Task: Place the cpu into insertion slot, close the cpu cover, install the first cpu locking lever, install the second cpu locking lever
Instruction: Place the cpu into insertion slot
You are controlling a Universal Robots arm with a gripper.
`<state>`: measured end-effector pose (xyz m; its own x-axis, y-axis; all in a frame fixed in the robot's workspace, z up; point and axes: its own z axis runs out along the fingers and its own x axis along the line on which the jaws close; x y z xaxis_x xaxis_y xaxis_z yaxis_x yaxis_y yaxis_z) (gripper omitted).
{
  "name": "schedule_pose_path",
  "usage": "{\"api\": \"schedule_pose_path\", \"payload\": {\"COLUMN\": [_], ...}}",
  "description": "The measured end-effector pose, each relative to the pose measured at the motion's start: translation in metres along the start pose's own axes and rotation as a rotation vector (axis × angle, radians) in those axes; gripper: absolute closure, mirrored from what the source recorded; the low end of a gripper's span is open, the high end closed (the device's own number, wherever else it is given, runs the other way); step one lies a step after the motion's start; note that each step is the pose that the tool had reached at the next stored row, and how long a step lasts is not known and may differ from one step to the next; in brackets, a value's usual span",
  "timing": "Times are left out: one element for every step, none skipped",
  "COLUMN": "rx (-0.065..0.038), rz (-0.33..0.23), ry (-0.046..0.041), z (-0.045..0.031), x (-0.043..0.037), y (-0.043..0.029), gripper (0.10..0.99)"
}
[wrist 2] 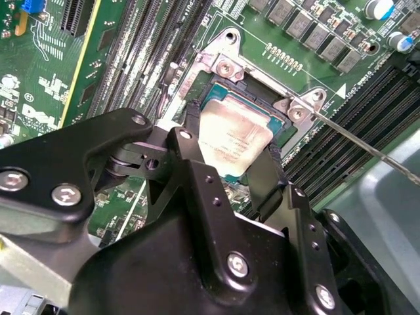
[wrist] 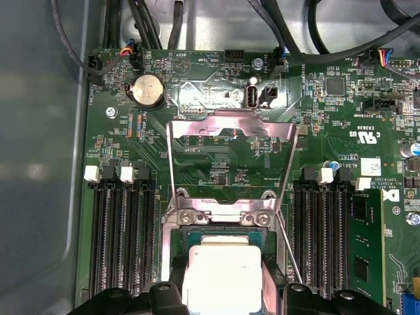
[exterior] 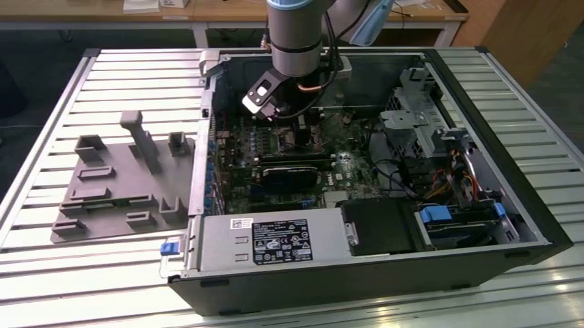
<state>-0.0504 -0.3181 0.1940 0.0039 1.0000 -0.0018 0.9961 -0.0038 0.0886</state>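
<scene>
**End effector pinching the cpu at the open insertion slot**

In the second wrist view the end effector (wrist 2: 231,134) has its two black fingers (wrist 2: 189,134) pressed against opposite edges of the cpu (wrist 2: 239,128), gripping the chip between them. The cpu's pale silvery top faces up. It lies level inside the dark frame of the insertion slot (wrist 2: 249,98), directly beneath the fingertips. Whether it is fully seated or held just above the contacts cannot be told.

In the first wrist view the cpu cover (wrist: 197,128) is open, swung up and back. It stands just beyond the fingertips on the far side of the slot's hinge bracket with its two screws (wrist: 220,216). The green motherboard (wrist: 216,167) shows through the cover's square window.

A thin metal locking lever (wrist 2: 361,144) runs out from the slot's corner, close beside one finger, and angles away from the end effector. Banks of black memory slots (wrist: 121,243) lie on both sides of the fingers. A round coin battery (wrist: 148,90) sits farther out, past the raised cover.

In the exterior view the arm (exterior: 297,41) reaches straight down into an open computer case (exterior: 493,123). The case lies on a slatted metal counter (exterior: 55,287). A grey fixture tray (exterior: 100,198) rests on the counter well apart from the end effector, outside the case wall.
</scene>
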Motion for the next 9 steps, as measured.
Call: {"api": "schedule_pose_path", "payload": {"rx": [0.0,0.0,0.0,0.0,0.0,0.0,0.0,0.0,0.0], "rz": [0.0,0.0,0.0,0.0,0.0,0.0,0.0,0.001,0.001], "ry": [0.0001,0.0001,0.0001,0.0001,0.0,0.0002,0.0002,0.0002,0.0001], "z": [0.0,-0.0003,-0.0009,-0.0016,-0.0021,-0.0022,-0.0022,-0.0022,-0.0022], "x": [0.0,0.0,0.0,0.0,0.0,0.0,0.0,0.0,0.0], "y": [0.0,0.0,0.0001,0.0001,0.0002,0.0002,0.0002,0.0002,0.0003], "gripper": [0.557,0.557,0.557,0.557,0.557,0.557,0.557,0.557,0.557]}}
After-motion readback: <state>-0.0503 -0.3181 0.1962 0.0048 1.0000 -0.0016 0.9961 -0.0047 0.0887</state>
